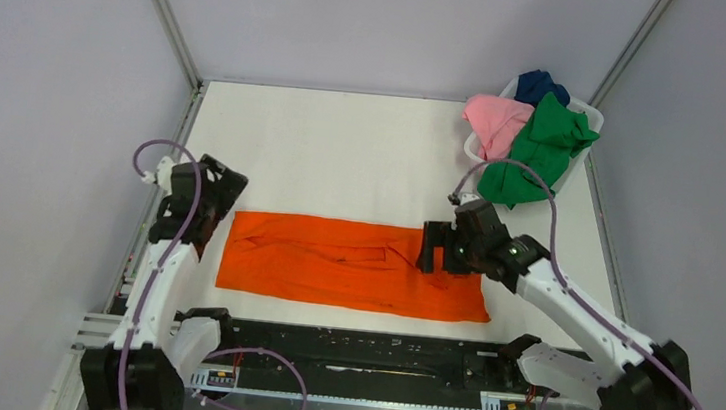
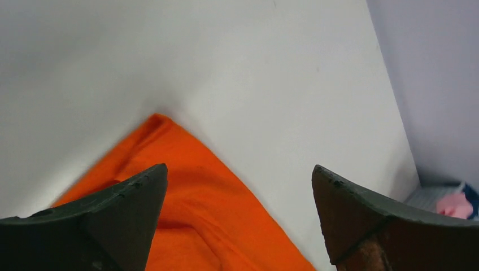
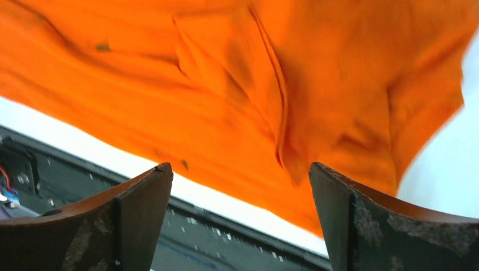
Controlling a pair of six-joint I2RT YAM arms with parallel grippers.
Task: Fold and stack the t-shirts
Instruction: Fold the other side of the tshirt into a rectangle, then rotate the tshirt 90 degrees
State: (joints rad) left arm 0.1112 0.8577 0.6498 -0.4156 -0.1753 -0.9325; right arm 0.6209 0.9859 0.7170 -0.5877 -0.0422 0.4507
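Observation:
The orange t-shirt [image 1: 353, 264] lies flat on the white table as a long band folded lengthwise, with creases near its middle. My left gripper [image 1: 208, 230] hovers open over the shirt's far-left corner [image 2: 169, 169], its jaws wide apart with nothing between them. Over the right part of the shirt [image 3: 271, 84] my right gripper [image 1: 428, 249] also stands open and holds nothing. The pink t-shirt [image 1: 496, 120], the green t-shirt [image 1: 535, 146] and the dark blue t-shirt [image 1: 539, 84] sit bunched in a basket at the back right.
The white plastic basket [image 1: 589, 114] stands in the back right corner, the green shirt hanging over its front. A black rail [image 1: 355, 350] with the arm bases runs along the near table edge. Grey walls enclose the table on three sides.

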